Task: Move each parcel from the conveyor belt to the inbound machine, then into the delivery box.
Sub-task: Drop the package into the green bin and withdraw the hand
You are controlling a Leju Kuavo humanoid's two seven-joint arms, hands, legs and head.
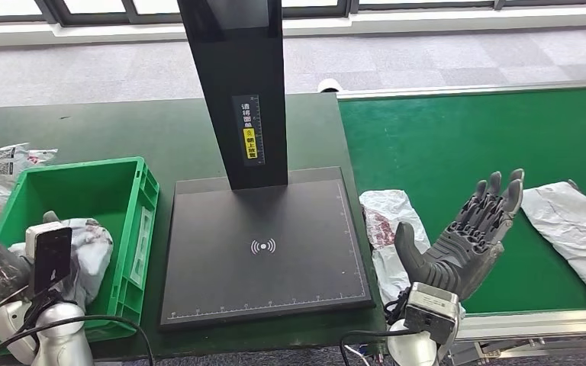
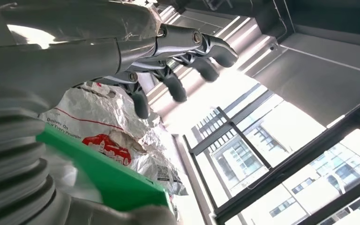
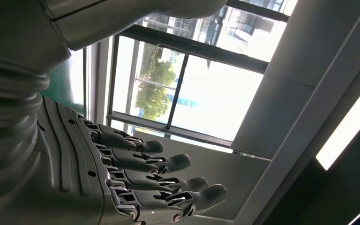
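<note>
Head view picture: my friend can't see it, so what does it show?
A grey robot right hand, open and empty, hovers over a green conveyor belt with two crinkly white plastic parcels. A flat black scanning machine stands in the middle, and the left hand sits inside a green plastic box beside another parcel.

Crinkled glossy plastic parcels (image 1: 387, 229), smooth green plastic delivery box (image 1: 133, 229), matt black inbound machine (image 1: 263, 244) plate, matt green conveyor belt (image 1: 458, 145), grey ribbed right hand (image 1: 465, 240).
</note>
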